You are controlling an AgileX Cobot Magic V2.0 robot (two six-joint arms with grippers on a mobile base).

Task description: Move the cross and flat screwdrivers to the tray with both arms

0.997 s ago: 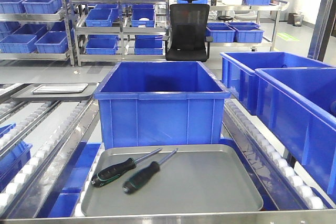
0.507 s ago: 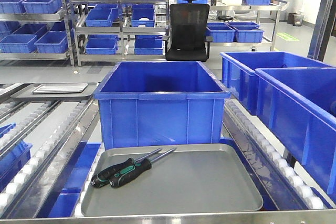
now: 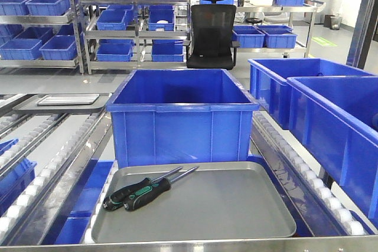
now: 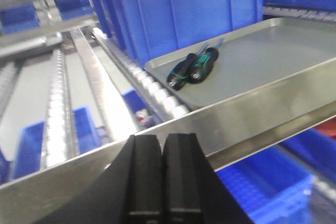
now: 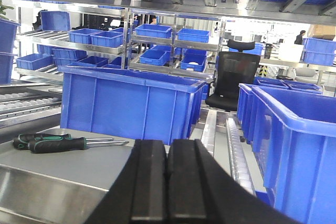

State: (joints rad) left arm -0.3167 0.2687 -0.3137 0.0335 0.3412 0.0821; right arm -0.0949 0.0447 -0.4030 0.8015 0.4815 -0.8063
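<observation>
A: Where do the screwdrivers point(image 3: 137, 190) sit right now?

B: Both lie side by side on the grey tray point(image 3: 236, 216), handles touching, at about ten o'clock on its floor. The handles point to seven o'clock, close to the left rim, and the shafts run up toward one o'clock, to the blue bin point(image 3: 182, 116) behind the tray.

A: And the grippers?

B: The left gripper point(image 4: 161, 179) has its fingers pressed together with nothing between them, hanging below the steel rail point(image 4: 247, 124) in front of the tray. The right gripper point(image 5: 167, 182) is likewise clenched and empty. By my reading, the transfer looks complete.

A: So what could still spoil it?

B: The handles rest near the low rim. If either arm rises carelessly and knocks the rail or tray, the round handles could roll, and one tool might tip over the edge onto the rollers point(image 3: 41, 181) at nine o'clock.
</observation>
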